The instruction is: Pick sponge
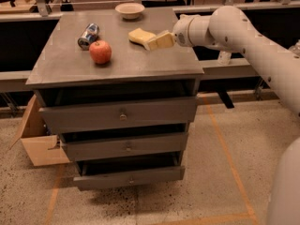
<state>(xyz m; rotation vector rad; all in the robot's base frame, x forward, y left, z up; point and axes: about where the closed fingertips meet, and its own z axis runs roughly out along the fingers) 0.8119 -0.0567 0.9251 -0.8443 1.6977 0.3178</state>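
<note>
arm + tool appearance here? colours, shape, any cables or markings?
The arm has smooth off-white rounded shells, thick tubular links and a bulbous wrist joint, with no cables or markings visible. The tool is cream-yellow and blocky, at the sponge on the cabinet top.

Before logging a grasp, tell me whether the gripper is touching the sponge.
Cannot tell. In the camera view the gripper, above the cabinet top, overlaps the right end of the sponge; neither contact nor a gap shows plainly.
</note>
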